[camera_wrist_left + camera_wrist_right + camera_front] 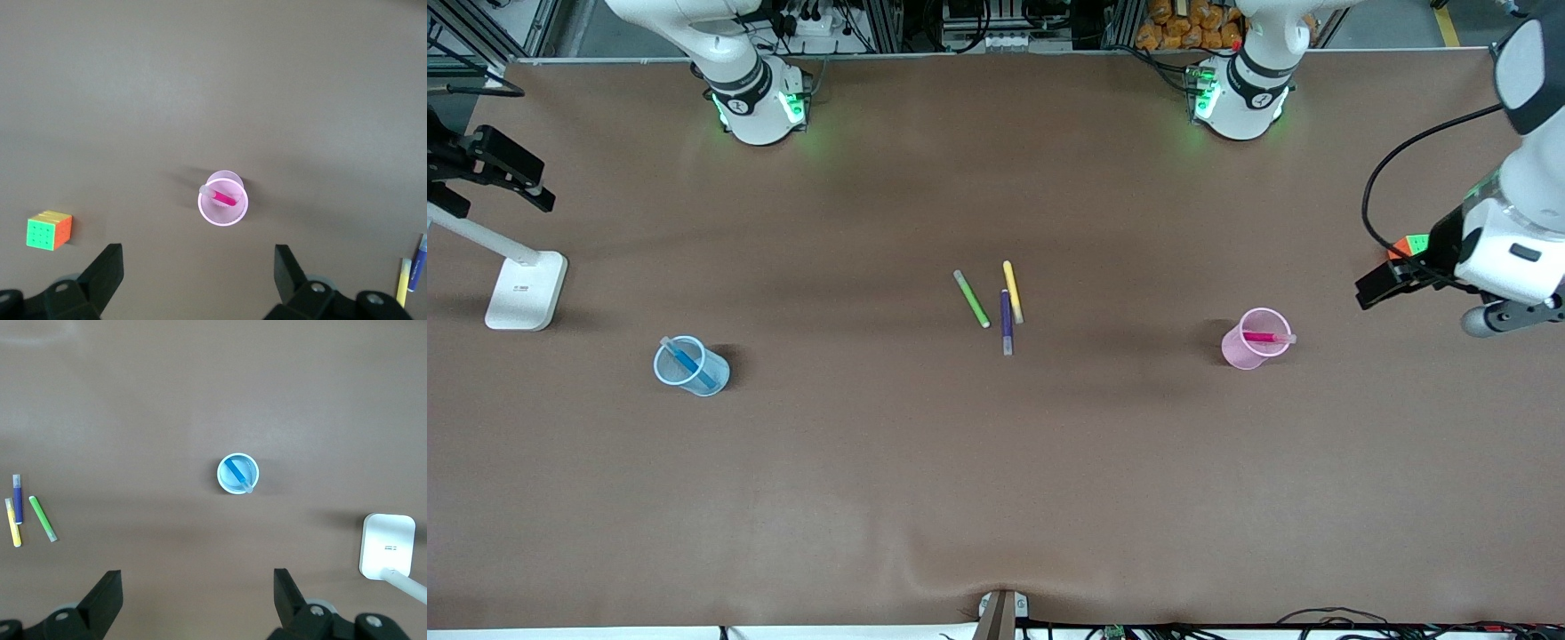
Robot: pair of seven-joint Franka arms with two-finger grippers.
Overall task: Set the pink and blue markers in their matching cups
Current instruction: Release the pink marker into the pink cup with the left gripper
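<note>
Both grippers, left (193, 280) and right (193, 600), spread wide and empty above a brown table (996, 480). Pink marker (1267, 338) stands in the pink cup (1254, 348), centre-right; blue marker (687, 360) in the blue cup (692, 366), centre-left.

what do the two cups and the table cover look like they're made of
Blue cup and pink cup: probably thin, translucent plastic with a smooth finish; the blue marker and pink marker show faintly through their walls. Table cover: a matte brown sheet, perhaps cloth or paper; it lies flat up to the front edge.
</note>
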